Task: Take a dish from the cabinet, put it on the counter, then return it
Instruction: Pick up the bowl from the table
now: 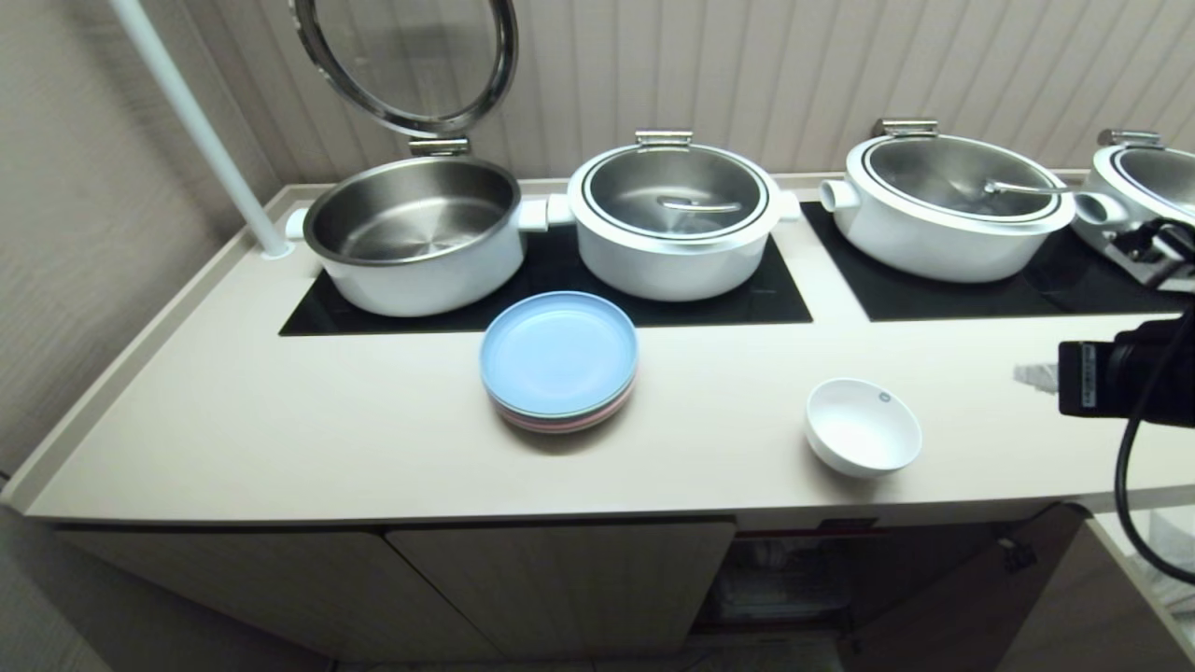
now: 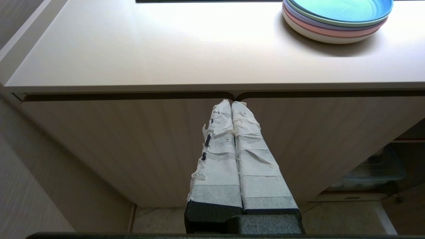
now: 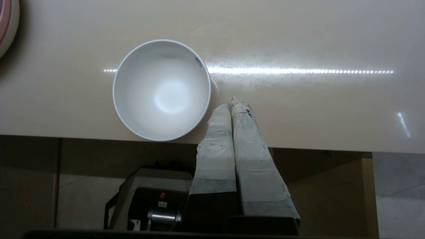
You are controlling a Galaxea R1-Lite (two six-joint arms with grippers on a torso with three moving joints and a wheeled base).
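On the counter (image 1: 280, 439) the dish (image 1: 864, 427) sat upright and empty, close to the front edge and over the open part of the cabinet (image 1: 784, 583), whose door (image 1: 952, 597) hung ajar at the right. A stack of plates (image 1: 558, 360), blue on top with green and pink beneath, stood well apart to its left, just in front of the black cooktop (image 1: 551, 299). Behind, four white pots lined the wall: the leftmost pot (image 1: 415, 233) had its lid (image 1: 411, 61) raised and showed a bare steel inside, while the next pot (image 1: 674, 219) and third pot (image 1: 948, 201) were covered by glass lids; the fourth pot (image 1: 1144, 177) was cut off by the frame edge. The right gripper (image 3: 234, 104), fingers wrapped in white tape and pressed together with nothing between them, hung above the counter to the right of the dish, clearly apart from it. The left gripper (image 2: 230, 106), likewise pinched together and empty, pointed at the seam between two closed cabinet doors (image 2: 132, 146) below the counter's left stretch. Bare beige surface lay wide between plates and dish and to the left of the plates. A raised lip ran along the counter's left and back edges, a white pole (image 1: 196, 131) rose from the back left corner, and ribbed beige panelling (image 1: 747, 65) covered the wall.
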